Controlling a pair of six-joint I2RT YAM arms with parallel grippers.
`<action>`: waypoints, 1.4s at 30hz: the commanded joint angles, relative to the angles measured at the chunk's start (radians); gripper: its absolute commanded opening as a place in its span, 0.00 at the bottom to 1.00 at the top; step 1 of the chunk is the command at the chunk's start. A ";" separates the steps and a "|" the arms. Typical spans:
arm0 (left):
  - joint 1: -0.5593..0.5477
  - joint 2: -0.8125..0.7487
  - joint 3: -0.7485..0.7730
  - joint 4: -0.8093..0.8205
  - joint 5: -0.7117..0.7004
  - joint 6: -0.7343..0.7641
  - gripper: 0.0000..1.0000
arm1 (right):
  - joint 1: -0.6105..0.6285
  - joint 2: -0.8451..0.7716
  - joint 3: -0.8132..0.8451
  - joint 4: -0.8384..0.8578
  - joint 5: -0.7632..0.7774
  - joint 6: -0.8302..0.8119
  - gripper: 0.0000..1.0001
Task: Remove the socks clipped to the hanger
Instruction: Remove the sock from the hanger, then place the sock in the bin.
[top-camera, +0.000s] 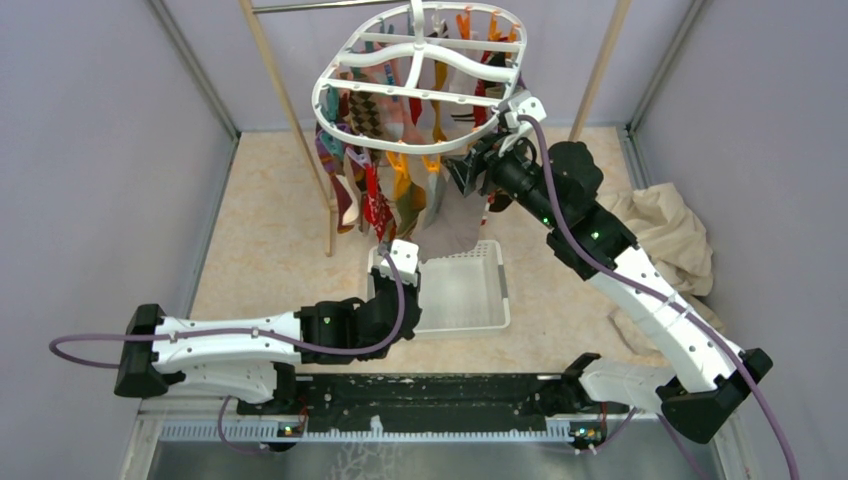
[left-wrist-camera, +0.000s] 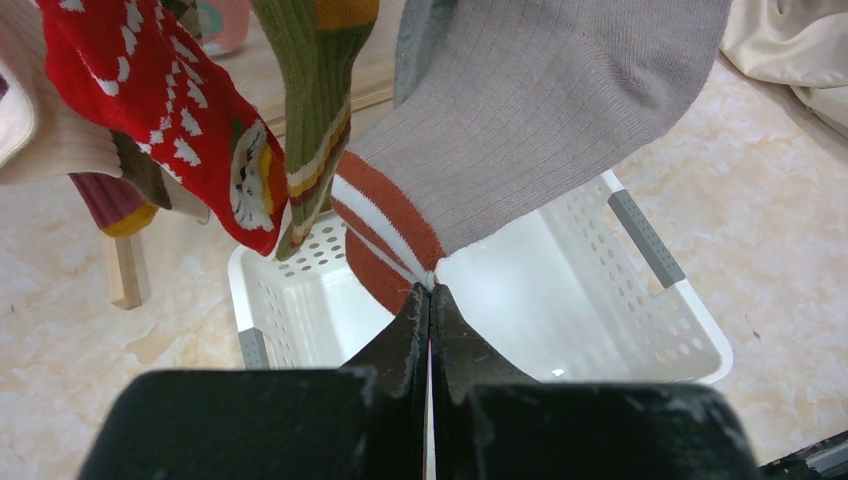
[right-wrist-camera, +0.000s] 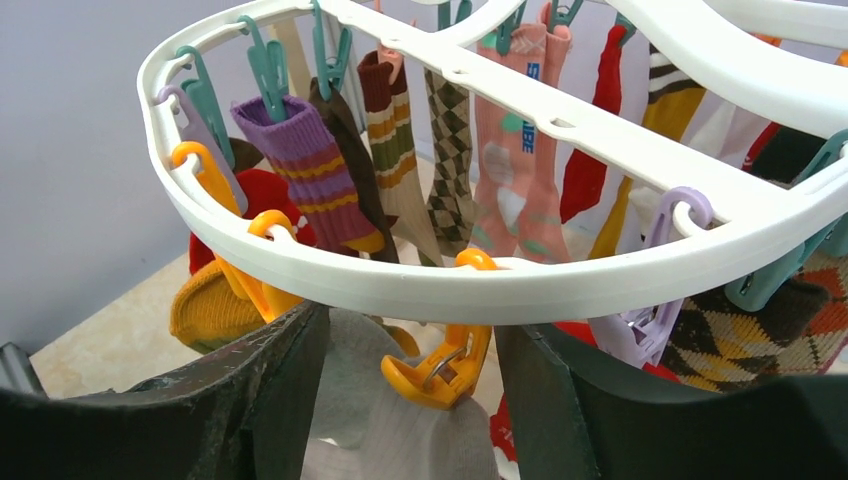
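The white oval hanger hangs at the back with several socks clipped under it. A grey sock with an orange-striped toe stretches down from an orange clip on the hanger's near rim. My left gripper is shut on that sock's toe, above the basket. My right gripper is open just under the rim, one finger on each side of the orange clip, touching neither it nor the sock. Red and green socks hang to the left.
A white slotted basket stands on the floor under the grey sock. The wooden pole rack stands behind the hanger. A cream cloth lies crumpled at the right. Purple walls close in both sides.
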 joint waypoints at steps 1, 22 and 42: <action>-0.004 -0.011 0.033 -0.015 -0.015 -0.012 0.00 | -0.007 -0.015 0.053 0.068 -0.002 -0.016 0.63; -0.004 -0.003 0.035 -0.037 -0.015 -0.033 0.00 | -0.010 -0.020 0.052 0.071 0.012 -0.023 0.10; -0.004 0.002 0.026 -0.034 -0.010 -0.043 0.00 | -0.009 -0.027 0.032 0.047 0.022 -0.013 0.13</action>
